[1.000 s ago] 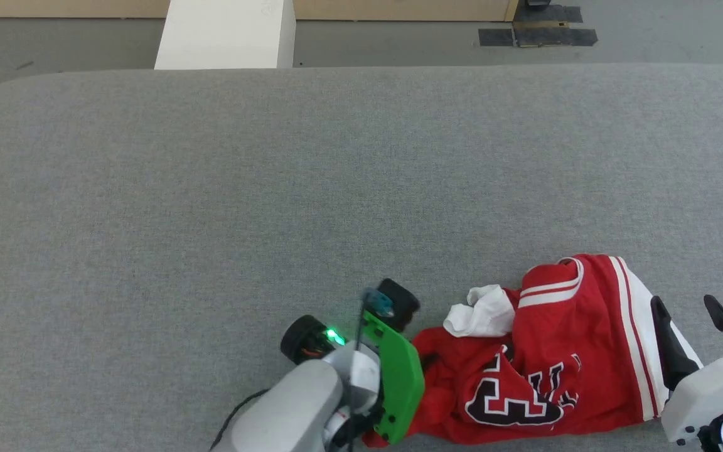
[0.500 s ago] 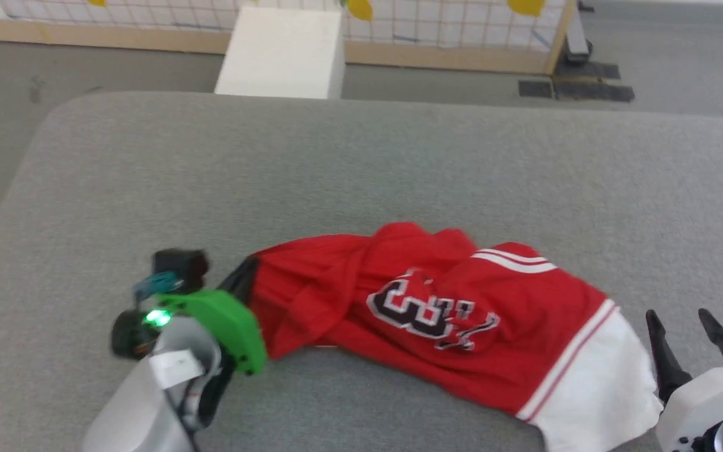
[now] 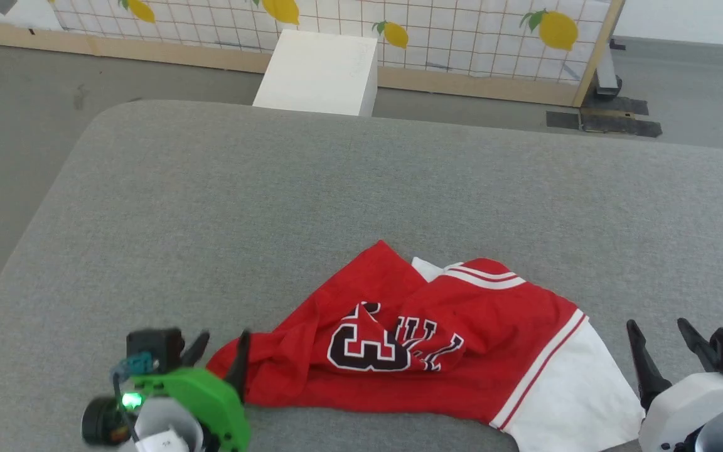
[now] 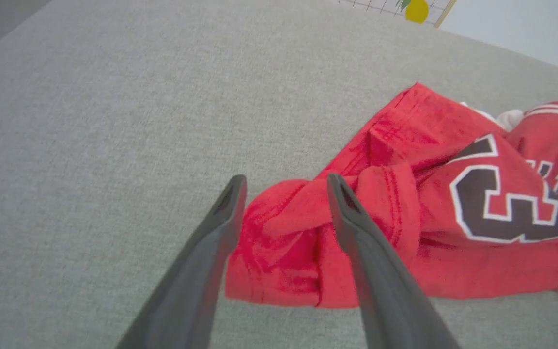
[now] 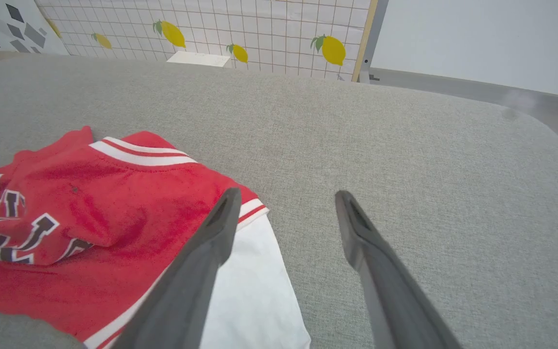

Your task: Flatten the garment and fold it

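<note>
In the left wrist view, the left hand straddles the bunched garment, open like the right hand.

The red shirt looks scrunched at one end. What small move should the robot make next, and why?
Probably lower the left hand and pinch the crumpled red corner lying between its open fingers, so it can be drawn outward. That end of the garment is bunched in folds, while the white sleeve near the open right hand already lies fairly flat.

Found the garment crumpled at six o'clock, red, white sleeve toward four, black 3 showing.
</note>
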`<state>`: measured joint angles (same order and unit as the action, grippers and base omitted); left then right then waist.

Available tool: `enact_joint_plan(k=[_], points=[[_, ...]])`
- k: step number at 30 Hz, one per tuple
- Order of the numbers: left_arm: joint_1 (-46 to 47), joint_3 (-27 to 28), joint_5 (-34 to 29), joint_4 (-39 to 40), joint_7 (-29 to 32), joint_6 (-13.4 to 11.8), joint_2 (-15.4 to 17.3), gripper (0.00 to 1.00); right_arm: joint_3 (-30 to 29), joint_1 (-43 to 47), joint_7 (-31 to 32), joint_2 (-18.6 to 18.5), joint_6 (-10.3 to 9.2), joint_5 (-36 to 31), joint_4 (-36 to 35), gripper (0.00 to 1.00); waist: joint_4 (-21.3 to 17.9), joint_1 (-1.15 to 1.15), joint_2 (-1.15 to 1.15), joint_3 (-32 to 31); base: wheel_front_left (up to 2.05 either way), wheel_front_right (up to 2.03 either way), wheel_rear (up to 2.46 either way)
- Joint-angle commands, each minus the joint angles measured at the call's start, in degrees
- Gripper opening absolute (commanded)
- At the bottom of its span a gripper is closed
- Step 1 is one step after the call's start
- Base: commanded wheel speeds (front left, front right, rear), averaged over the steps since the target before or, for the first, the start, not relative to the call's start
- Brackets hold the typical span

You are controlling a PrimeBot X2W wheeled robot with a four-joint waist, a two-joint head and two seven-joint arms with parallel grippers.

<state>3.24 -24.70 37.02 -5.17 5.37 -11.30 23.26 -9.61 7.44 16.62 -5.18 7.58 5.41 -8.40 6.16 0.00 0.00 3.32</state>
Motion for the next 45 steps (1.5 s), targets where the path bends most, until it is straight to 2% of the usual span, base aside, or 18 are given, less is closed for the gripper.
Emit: enact_joint_plan(k=[1, 4, 6, 10, 13, 15, 18, 24, 25, 26, 30, 34, 38, 41, 42, 43, 45], points=[[2.62, -0.21, -1.48, 1.4, -1.48, -0.51, -0.63, 1.0, 0.2, 0.42, -0.05, 0.04, -0.09, -0.25, 0.04, 1.0, -0.54, 0.0, 0.0, -0.05, 0.0, 0.0, 0.0], [5.7, -2.03, -3.03, 2.88, -2.43, 0.37, -2.2, 1.0, 0.51, 0.24, 0.6, -0.3, -0.09, -0.23, -0.09, 1.0, -1.34, 0.0, 0.0, 0.11, 0.0, 0.0, 0.0], [7.62, -3.87, -3.25, 2.14, -0.81, 1.65, -2.95, 1.0, 0.8, 0.16, 0.98, -0.54, -0.09, -0.26, -0.21, 1.0, -2.03, 0.0, 0.0, 0.34, 0.0, 0.0, 0.0], [11.49, -8.1, -2.36, -2.39, 7.55, 4.17, -3.94, 1.0, 1.2, 0.17, 1.54, -0.62, -0.09, -0.09, -0.29, 1.0, -3.17, 0.0, 0.0, 1.16, 0.0, 0.0, 0.0], [14.54, -10.74, -3.07, -7.74, 15.48, 3.84, -3.53, 1.0, 1.69, 0.25, 1.75, -0.61, -0.09, 0.08, -0.23, 1.0, -3.97, 0.0, 0.0, 1.88, 0.0, 0.0, 0.0], [16.33, -11.71, -4.39, -10.36, 17.89, 3.26, -3.06, 1.0, 1.97, 0.22, 1.8, -0.59, -0.09, 0.21, -0.23, 1.0, -4.43, 0.0, 0.0, 2.4, 0.0, 0.0, 0.0], [18.53, -13.11, -5.54, -13.91, 19.73, 3.57, -3.33, 1.0, 1.99, 0.19, 1.8, -0.56, -0.09, 0.43, -0.25, 1.0, -4.74, 0.0, 0.0, 3.34, 0.0, 0.0, 0.0], [19.15, -15.21, -4.76, -20.19, 21.03, 6.43, -4.77, 1.0, 2.14, 0.07, 1.56, -0.57, -0.09, 0.46, 0.02, 1.0, -4.56, 0.0, 0.0, 4.45, 0.0, 0.0, 0.0], [18.92, -15.52, -4.21, -21.19, 21.43, 7.32, -4.96, 0.26, 2.27, -0.04, 1.54, -0.55, -0.09, 0.48, 0.04, 1.0, -4.42, 0.0, 0.0, 4.53, 0.0, 0.0, 0.0], [18.79, -15.51, -3.75, -21.69, 21.36, 7.87, -5.1, 0.0, 2.34, -0.1, 1.53, -0.54, -0.09, 0.51, 0.06, 1.0, -4.26, 0.0, 0.0, 4.55, 0.0, 0.0, 0.0], [17.93, -14.07, -2.82, -21.67, 18.25, 7.92, -4.56, 0.0, 2.03, 0.22, 1.57, -0.52, -0.09, 0.5, 0.19, 1.0, -2.77, 0.0, 0.0, 3.65, 0.0, 0.0, 0.0], [14.78, -12.58, -2.55, -16.88, 15.75, 6.59, -1.89, 0.0, 1.73, 1.19, 1.66, -0.38, -0.09, 0.45, 0.59, 1.0, -0.76, 0.0, 0.0, 1.78, 0.0, 0.0, 0.0], [8.49, -13.37, -1.25, -9.31, 19.78, 5.85, 2.12, 0.0, 1.78, 2.25, 1.7, -0.03, -0.09, 0.47, 1.14, 1.0, 1.45, 0.0, 0.0, -0.39, 0.0, 0.0, 0.0], [4.45, -14.78, -0.22, -4.42, 23.05, 5.56, 3.78, 0.0, 2.21, 2.35, 1.69, 0.33, -0.09, 0.46, 1.6, 1.0, 2.25, 0.0, 0.0, -1.44, 0.0, 0.0, 0.0], [3.51, -15.03, -0.45, -2.85, 23.15, 5.15, 4.24, 1.0, 2.5, 2.29, 1.72, 0.47, -0.09, 0.43, 1.76, 1.0, 2.27, 0.0, 0.0, -1.67, 0.0, 0.0, 0.0], [2.53, -14.77, -0.89, 0.59, 22.28, 3.69, 4.26, 1.0, 3.19, 2.02, 1.86, 0.75, -0.09, 0.41, 1.93, 1.0, 2.04, 0.0, 0.0, -1.87, 0.0, 0.0, 0.0], [3.36, -13.87, -1.55, 3.05, 20.86, 2.68, 4.04, 1.0, 3.37, 1.96, 1.95, 0.74, -0.09, 0.36, 1.81, 1.0, 1.48, 0.0, 0.0, -1.83, 0.0, 0.0, 0.0]])
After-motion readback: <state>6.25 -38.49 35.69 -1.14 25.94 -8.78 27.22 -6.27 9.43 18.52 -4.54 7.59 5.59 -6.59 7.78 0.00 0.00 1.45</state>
